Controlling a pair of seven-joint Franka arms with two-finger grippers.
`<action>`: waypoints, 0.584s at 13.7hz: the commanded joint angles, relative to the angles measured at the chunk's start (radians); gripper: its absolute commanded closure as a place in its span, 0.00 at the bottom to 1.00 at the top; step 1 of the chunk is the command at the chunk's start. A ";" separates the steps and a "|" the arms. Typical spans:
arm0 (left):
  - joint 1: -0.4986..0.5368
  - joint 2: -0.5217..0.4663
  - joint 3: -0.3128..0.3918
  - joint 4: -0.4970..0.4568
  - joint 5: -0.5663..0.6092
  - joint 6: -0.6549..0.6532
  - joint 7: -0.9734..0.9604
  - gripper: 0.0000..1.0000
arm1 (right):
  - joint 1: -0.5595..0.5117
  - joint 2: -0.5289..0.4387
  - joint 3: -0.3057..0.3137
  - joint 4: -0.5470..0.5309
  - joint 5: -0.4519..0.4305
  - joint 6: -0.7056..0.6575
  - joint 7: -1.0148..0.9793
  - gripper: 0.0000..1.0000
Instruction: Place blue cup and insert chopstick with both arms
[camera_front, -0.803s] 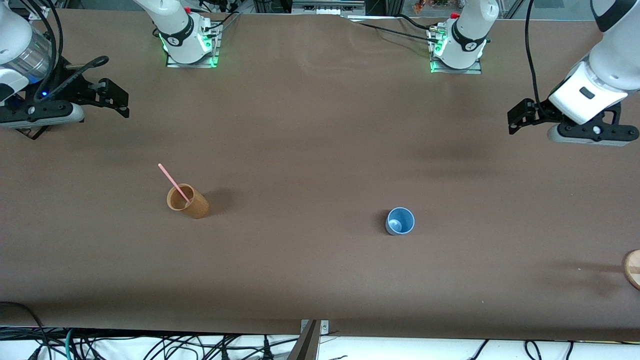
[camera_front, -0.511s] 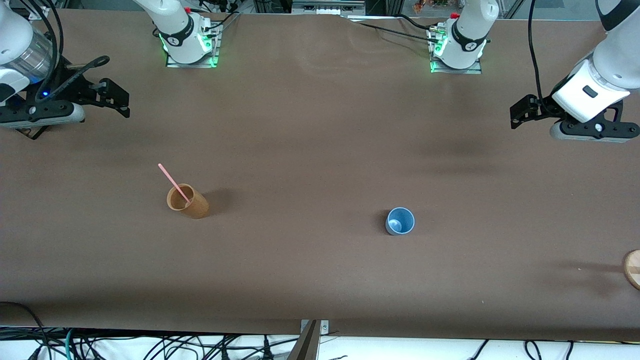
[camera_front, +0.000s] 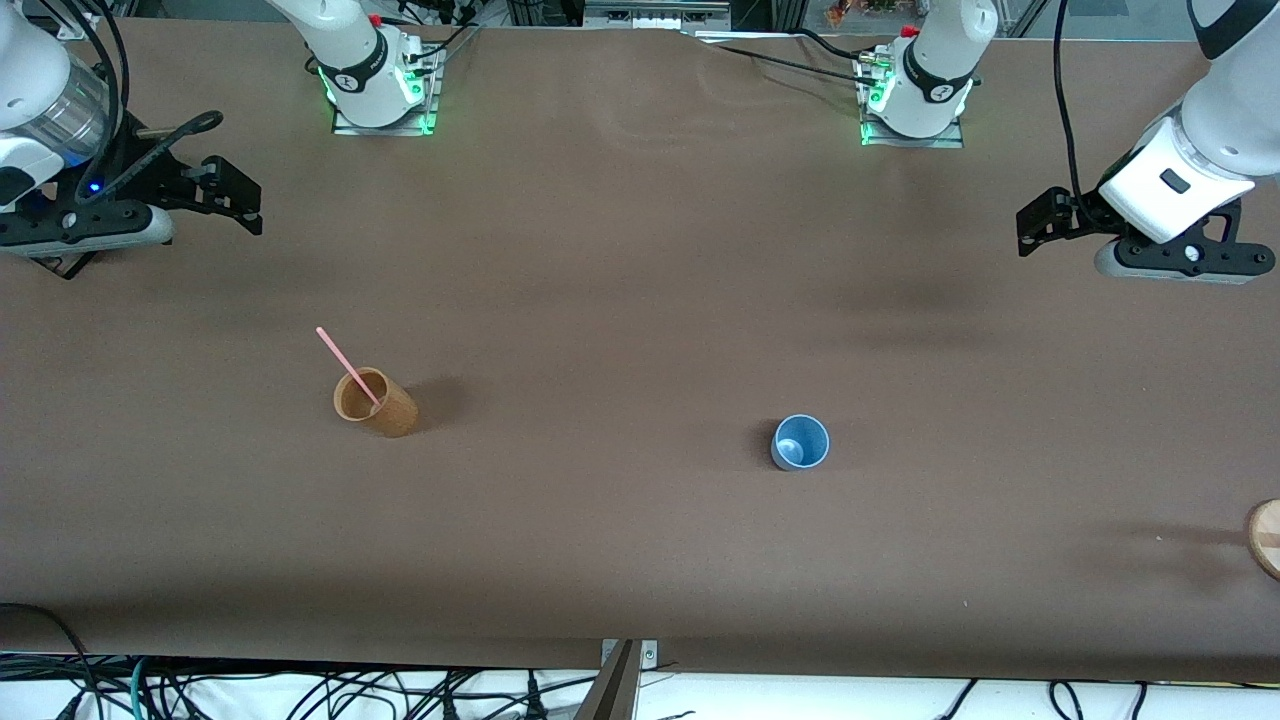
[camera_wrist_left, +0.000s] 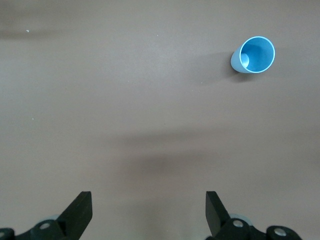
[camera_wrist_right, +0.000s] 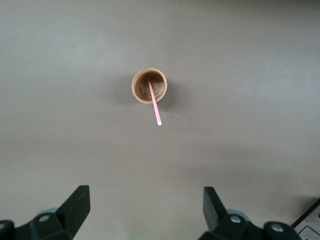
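Note:
The blue cup (camera_front: 800, 442) stands upright and empty on the table, toward the left arm's end; it also shows in the left wrist view (camera_wrist_left: 253, 55). The pink chopstick (camera_front: 346, 364) leans inside the tan cup (camera_front: 376, 403), toward the right arm's end; the right wrist view shows both the chopstick (camera_wrist_right: 154, 106) and the tan cup (camera_wrist_right: 149, 86). My left gripper (camera_front: 1038, 224) is open and empty over bare table at the left arm's end (camera_wrist_left: 148, 202). My right gripper (camera_front: 236, 196) is open and empty over bare table at the right arm's end (camera_wrist_right: 145, 199).
A round wooden disc (camera_front: 1266, 536) lies at the table's edge at the left arm's end, nearer to the front camera than the blue cup. Brown table (camera_front: 620, 300) lies between the two cups. Cables hang below the front edge.
My left gripper has shifted slightly toward the arm bases. The right arm, both cups and the chopstick have not moved.

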 joint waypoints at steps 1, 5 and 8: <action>0.011 -0.002 -0.005 0.014 -0.022 -0.013 0.025 0.00 | 0.002 -0.016 -0.003 -0.017 0.012 0.004 -0.016 0.00; 0.008 -0.002 -0.005 0.014 -0.022 -0.013 0.024 0.00 | 0.002 -0.016 -0.003 -0.020 0.011 -0.001 -0.016 0.00; 0.005 -0.002 -0.005 0.013 -0.022 -0.016 0.027 0.00 | 0.002 -0.017 -0.003 -0.020 0.011 -0.004 -0.016 0.00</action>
